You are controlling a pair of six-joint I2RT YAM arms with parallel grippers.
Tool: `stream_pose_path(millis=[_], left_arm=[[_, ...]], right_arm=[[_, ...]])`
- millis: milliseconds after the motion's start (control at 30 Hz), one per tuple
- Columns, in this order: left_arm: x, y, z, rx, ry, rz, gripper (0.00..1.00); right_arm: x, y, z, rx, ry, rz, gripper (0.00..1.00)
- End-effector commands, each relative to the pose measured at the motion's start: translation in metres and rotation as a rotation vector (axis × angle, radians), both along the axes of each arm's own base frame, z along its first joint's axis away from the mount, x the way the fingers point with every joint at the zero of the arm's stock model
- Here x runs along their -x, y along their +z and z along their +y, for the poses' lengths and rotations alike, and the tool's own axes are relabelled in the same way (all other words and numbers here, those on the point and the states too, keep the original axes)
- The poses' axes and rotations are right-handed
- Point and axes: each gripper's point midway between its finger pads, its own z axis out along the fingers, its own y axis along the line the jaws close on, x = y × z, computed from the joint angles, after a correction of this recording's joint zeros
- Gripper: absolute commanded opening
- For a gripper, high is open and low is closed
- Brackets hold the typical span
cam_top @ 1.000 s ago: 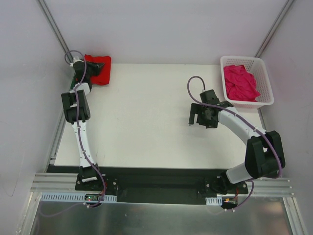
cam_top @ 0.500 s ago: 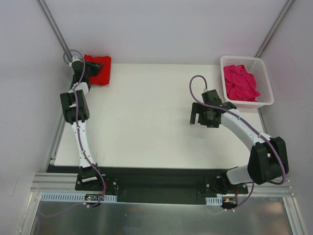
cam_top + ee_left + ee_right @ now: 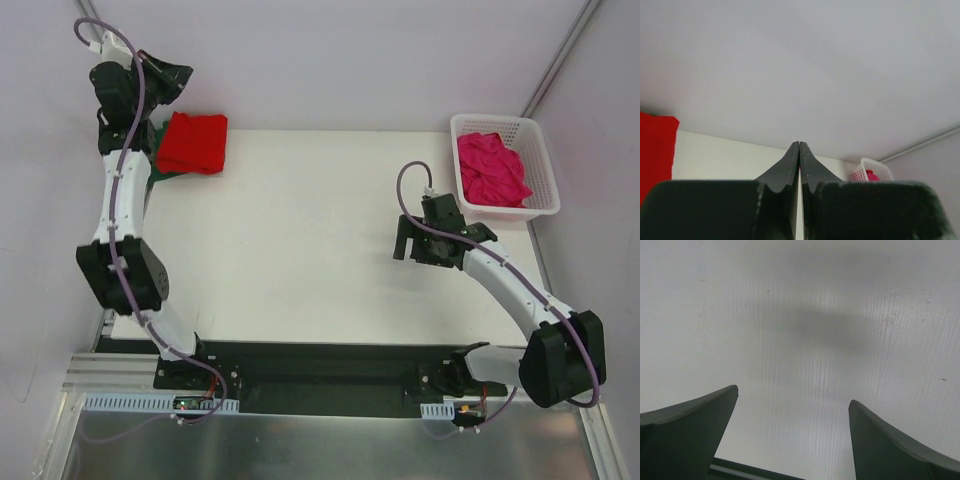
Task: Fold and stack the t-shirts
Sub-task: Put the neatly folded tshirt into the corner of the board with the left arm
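Note:
A folded bright red t-shirt lies at the table's far left corner. A strip of dark green t-shirt shows under its near left edge. The magenta-pink t-shirt lies crumpled in the white basket at the far right. My left gripper is raised above and behind the red t-shirt, shut with nothing in it. In the left wrist view its fingers meet, with the red t-shirt at the left edge and the basket far off. My right gripper hangs open over bare table, left of the basket; its fingertips stand wide apart.
Grey walls close in the table at the back and both sides, with a metal rail in each far corner. The left arm stands tall along the left wall. The black base rail runs along the near edge.
My left gripper has lifted off the red t-shirt and swung up towards the back wall, leaving the shirt folded. The right arm shifted slightly right, still open.

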Motion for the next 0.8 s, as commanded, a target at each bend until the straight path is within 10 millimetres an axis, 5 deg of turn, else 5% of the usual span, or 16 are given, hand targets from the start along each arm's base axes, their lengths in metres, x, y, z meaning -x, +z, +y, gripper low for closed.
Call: stream_pose_path(millis=[0,133,233,267,300,367,467,500,767], left_arm=[[0.072,-0.021,-0.029,-0.166,-0.027,0.107,0.00],[0.136,-0.040,-0.062,-0.243,-0.052,0.139,0.00],[0.180,-0.061,-0.070,-0.317,-0.024,0.172,0.14],[0.201,-0.054,-0.081,-0.340,-0.043,0.138,0.21],[0.210,-0.083,-0.077,-0.347,-0.023,0.203,0.34],[0.233,-0.103,-0.080,-0.348,-0.035,0.223,0.43],[0.254,-0.124,-0.075,-0.354,-0.021,0.256,0.77],[0.258,-0.130,-0.074,-0.357,-0.017,0.266,0.99],[0.281,-0.188,-0.069,-0.389,-0.030,0.388,0.99]], right_arm=[[-0.006,0.022,0.002,-0.017,0.029,-0.113,0.96],[-0.004,0.030,0.004,-0.025,0.060,-0.166,0.96],[-0.001,0.036,0.003,-0.012,0.080,-0.201,0.96],[0.000,0.035,0.002,-0.007,0.081,-0.203,0.96],[0.002,0.037,0.001,-0.004,0.082,-0.212,0.96],[0.005,0.037,-0.002,0.017,0.086,-0.217,0.96],[0.010,0.036,-0.004,0.043,0.094,-0.225,0.96],[0.010,0.037,-0.006,0.058,0.091,-0.233,0.96],[0.021,0.025,-0.018,0.130,0.043,-0.234,0.96]])
